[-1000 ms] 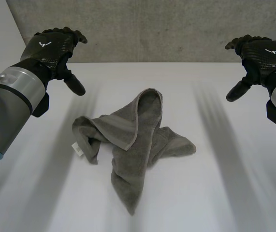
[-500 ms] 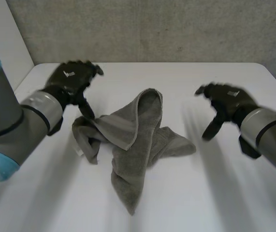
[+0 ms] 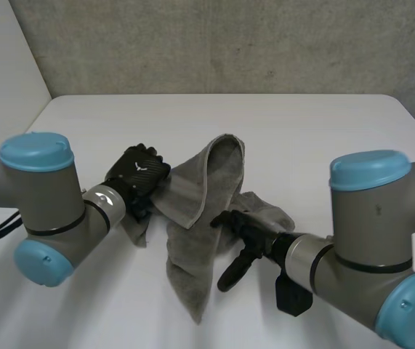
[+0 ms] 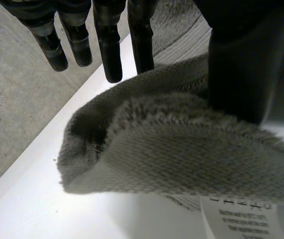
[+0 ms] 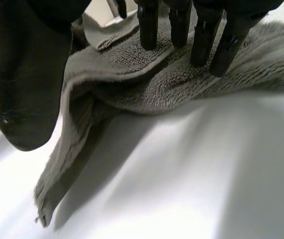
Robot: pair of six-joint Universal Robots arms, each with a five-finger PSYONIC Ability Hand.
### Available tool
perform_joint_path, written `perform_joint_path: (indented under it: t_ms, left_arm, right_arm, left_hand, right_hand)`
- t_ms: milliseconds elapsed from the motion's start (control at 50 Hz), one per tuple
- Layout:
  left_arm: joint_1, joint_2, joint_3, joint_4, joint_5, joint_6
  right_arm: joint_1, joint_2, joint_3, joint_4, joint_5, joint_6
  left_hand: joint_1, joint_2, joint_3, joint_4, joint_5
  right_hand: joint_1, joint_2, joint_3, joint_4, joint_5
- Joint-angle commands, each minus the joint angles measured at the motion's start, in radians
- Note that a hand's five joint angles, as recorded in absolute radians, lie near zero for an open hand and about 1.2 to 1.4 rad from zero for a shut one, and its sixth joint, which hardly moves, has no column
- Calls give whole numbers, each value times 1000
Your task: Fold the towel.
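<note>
A crumpled grey towel (image 3: 206, 196) lies in the middle of the white table (image 3: 316, 131). My left hand (image 3: 139, 173) is down at the towel's left part, where a fold bulges up. In the left wrist view its fingers (image 4: 109, 47) stand straight above that fold of the towel (image 4: 181, 149), its thumb (image 4: 236, 69) rests against the cloth, and a white label (image 4: 251, 219) shows close by. My right hand (image 3: 245, 231) is low at the towel's right side. Its straight fingertips (image 5: 201, 45) touch the towel (image 5: 146, 82), and its thumb (image 5: 27, 74) stands apart over the table.
A grey wall (image 3: 229, 43) runs behind the table's far edge. Both arms reach in low over the table's near half, one on each side of the towel.
Both hands have come down from high over the far side of the table to the towel, the left to its left fold, the right to its right side. The towel has barely shifted.
</note>
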Motion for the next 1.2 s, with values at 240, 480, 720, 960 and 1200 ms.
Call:
perform_joint_path:
  t_ms: [240,480,720,960,1200]
  left_arm:
    - [11,-61,36,44,1,-14]
    - [41,85,20,44,11,-131]
    - [182,292,-96,44,47,-468]
    - [314,332,-191,87,57,-468]
    - [413,333,-254,95,72,-465]
  right_arm:
    - [84,152,-107,-179,44,133]
    - [49,61,-139,-282,40,124]
    - [-322,-63,-314,-99,-109,-145]
    - [-293,-59,-133,-87,-149,-148]
    - [-89,-62,-62,-82,14,-139]
  left_hand:
    - [892,893,-52,-59,887]
    - [892,893,-52,-59,887]
    - [892,893,-52,-59,887]
    - [892,893,-52,-59,887]
    - [151,152,-52,-59,147]
  right_hand:
    - [629,624,-43,-76,635]
    - [1152,1147,-43,-76,1158]
    - [1152,1147,-43,-76,1158]
    - [514,509,-43,-76,521]
    - [158,153,-43,-76,164]
